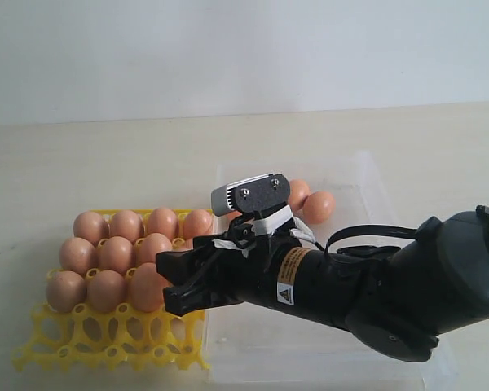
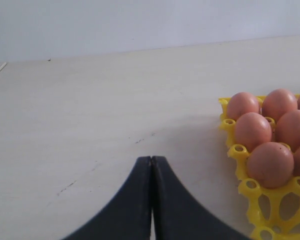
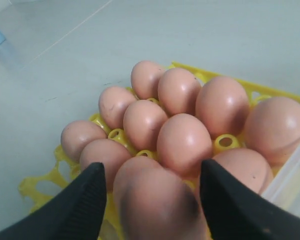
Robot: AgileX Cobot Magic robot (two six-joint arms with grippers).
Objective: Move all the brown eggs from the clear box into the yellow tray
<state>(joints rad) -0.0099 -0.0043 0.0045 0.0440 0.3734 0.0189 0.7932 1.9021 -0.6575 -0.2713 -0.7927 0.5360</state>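
Reaching across the middle in the exterior view, the right gripper (image 1: pixel 166 285) hung over the yellow tray (image 1: pixel 106 344), with its two fingers spread wide. The brown eggs (image 1: pixel 116 254) filled the cups ahead of its tips, and the row of cups at its one side was empty. Behind the gripper, beside its arm, the clear box (image 1: pixel 367 167) lay on the table (image 1: pixel 65 163), and two eggs (image 1: pixel 319 206) rested together in the box's far part. In the left wrist view, the left gripper (image 2: pixel 151 167) was closed, the fingers pressed together with nothing between them. It hovered over the bare table, and a corner of the tray (image 2: pixel 250 187) with several eggs (image 2: pixel 270 165) lay ahead and to one side, apart from the tips. In the right wrist view, the right gripper (image 3: pixel 152 195) stood open around one egg (image 3: pixel 150 212), which sat in a tray cup between the dark fingers (image 3: pixel 90 200). A thin strip of yellow showed on each side of this egg, so the fingers seemed not to touch it. More eggs stood packed in rows just beyond the tips, and the box's edge (image 3: pixel 290 180) was beside one finger.
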